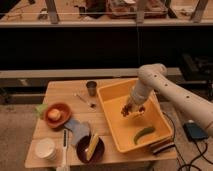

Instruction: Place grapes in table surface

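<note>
The grapes [133,111], a small dark reddish bunch, hang well above the floor of the large yellow bin [111,93], near its middle. My gripper [130,106] comes down from the right on the white arm and is shut on the grapes, holding them inside the bin's walls. The table surface [64,92], pale wooden slats, shows bare to the left of the bin, towards the back.
A green curved vegetable [144,134] lies in the bin. On the table stand a metal cup [91,88], a spoon [85,100], an orange bowl [56,114], a dark bowl [90,148], a white cup [45,148] and a blue cloth [76,129].
</note>
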Controlling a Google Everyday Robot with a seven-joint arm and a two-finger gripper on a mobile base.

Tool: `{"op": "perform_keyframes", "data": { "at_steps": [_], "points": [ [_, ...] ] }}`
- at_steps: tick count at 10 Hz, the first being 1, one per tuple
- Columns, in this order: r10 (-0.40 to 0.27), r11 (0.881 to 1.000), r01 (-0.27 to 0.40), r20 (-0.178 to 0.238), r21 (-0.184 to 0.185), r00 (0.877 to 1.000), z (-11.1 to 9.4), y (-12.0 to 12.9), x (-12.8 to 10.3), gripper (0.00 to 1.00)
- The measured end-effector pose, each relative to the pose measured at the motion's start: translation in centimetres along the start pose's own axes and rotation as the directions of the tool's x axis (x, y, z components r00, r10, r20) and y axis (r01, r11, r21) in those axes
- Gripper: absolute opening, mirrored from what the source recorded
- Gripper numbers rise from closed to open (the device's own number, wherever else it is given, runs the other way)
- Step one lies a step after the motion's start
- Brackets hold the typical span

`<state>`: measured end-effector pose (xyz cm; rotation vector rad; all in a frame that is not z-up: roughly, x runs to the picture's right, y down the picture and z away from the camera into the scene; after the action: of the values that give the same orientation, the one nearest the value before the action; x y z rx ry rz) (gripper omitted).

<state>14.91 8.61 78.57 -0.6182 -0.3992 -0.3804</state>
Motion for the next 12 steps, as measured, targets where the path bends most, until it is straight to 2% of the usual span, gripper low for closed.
{"op": "perform_keyframes", "data": {
  "at_steps": [2, 4, 5, 7, 10, 12],
  "points": [
    [-0.042, 0.999, 0.043, -0.032, 0.03, 0.999, -2.8, -1.8, -1.0, 0.0],
    [-0.118, 0.991, 0.121, -0.062, 0.051, 0.991, -5.5, -4.5, -3.9, 0.0],
    [-0.155, 0.986, 0.159, -0.071, 0.053, 0.985, -6.0, -5.8, -5.7, 0.0],
    [-0.209, 0.975, 0.214, -0.079, 0.055, 0.975, -5.8, -8.3, -9.0, 0.0],
    [-0.29, 0.953, 0.294, -0.064, 0.075, 0.955, -5.8, -11.7, -14.1, 0.0],
    [-0.342, 0.936, 0.346, -0.066, 0.064, 0.937, -4.9, -13.4, -17.5, 0.0]
  ]
}}
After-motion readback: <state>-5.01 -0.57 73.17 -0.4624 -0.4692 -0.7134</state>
